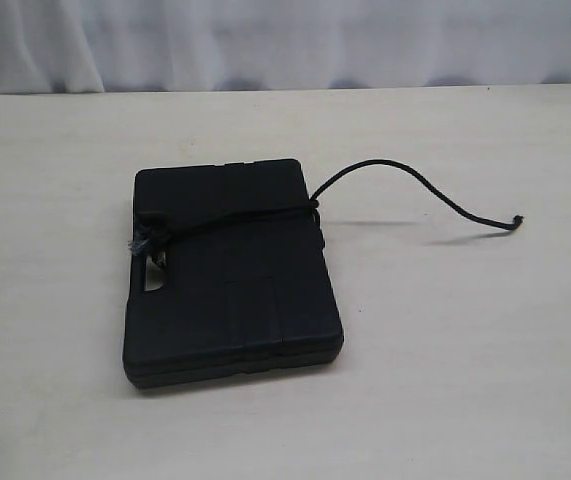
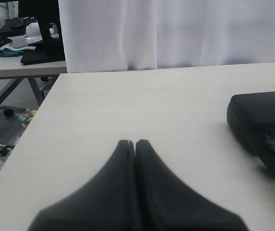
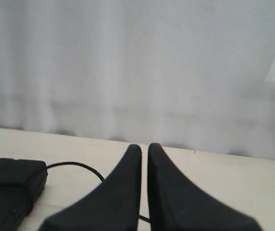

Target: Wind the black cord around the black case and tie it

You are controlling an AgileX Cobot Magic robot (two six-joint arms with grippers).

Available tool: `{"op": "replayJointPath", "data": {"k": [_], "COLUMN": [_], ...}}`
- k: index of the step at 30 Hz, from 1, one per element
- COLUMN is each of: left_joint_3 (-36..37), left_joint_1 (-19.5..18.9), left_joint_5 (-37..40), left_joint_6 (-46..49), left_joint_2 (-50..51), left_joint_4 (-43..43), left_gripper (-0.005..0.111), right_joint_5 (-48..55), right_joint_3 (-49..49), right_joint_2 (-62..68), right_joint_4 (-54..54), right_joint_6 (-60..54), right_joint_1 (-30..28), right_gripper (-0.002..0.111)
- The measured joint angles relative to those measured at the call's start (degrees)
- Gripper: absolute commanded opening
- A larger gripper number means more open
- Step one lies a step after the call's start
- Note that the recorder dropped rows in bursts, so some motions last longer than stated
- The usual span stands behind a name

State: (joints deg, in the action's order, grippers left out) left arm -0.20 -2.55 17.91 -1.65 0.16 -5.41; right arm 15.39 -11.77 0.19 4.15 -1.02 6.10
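Pale matte tabletop (image 1: 465,380), flat black case (image 1: 230,270) under braided black cord (image 1: 385,161); left gripper (image 2: 135,142), right gripper (image 3: 144,147) clenched empty.

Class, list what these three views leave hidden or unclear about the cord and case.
- Exterior view: black cord beneath the black case, hidden by the case.
- Exterior view: knot by the handle slot, too small to judge.
- Left wrist view: case cut off by the picture edge.
- Right wrist view: cord disappears behind the right gripper.
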Motion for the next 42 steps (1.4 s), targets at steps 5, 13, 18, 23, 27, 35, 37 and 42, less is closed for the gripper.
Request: {"op": "replayJointPath", "data": {"k": [5,13,18,23,27,35,37,42], "left_joint_3": [0.0,0.0,0.0,0.0,0.0,0.0,0.0,0.0], "left_joint_1": [0.0,0.0,0.0,0.0,0.0,0.0,0.0,0.0], "left_joint_5": [0.0,0.0,0.0,0.0,0.0,0.0,0.0,0.0], "left_joint_6": [0.0,0.0,0.0,0.0,0.0,0.0,0.0,0.0], "left_joint_2": [0.0,0.0,0.0,0.0,0.0,0.0,0.0,0.0], "left_joint_4": [0.0,0.0,0.0,0.0,0.0,0.0,0.0,0.0], "left_gripper": [0.0,0.0,0.0,0.0,0.0,0.0,0.0,0.0], "right_joint_5": [-5.87,4.13,4.86,4.96,4.95,5.08,5.08,5.08], "right_joint_3": [9.34,11.67,11.67,11.67,11.67,11.67,11.67,11.67], "right_joint_2": [0.1,0.1,0.1,0.1,0.1,0.1,0.1,0.1], "right_joint_4": [0.59,0.59,0.59,0.59,0.59,0.59,0.59,0.59], "right_joint_6": [-0.95,-1.11,0.47,1.02,1.02,1.43,1.43,1.43], "right_joint_1": [0.0,0.0,0.0,0.0,0.0,0.0,0.0,0.0], "right_gripper": [0.004,0.004,0.004,0.004,0.004,0.004,0.004,0.004]}}
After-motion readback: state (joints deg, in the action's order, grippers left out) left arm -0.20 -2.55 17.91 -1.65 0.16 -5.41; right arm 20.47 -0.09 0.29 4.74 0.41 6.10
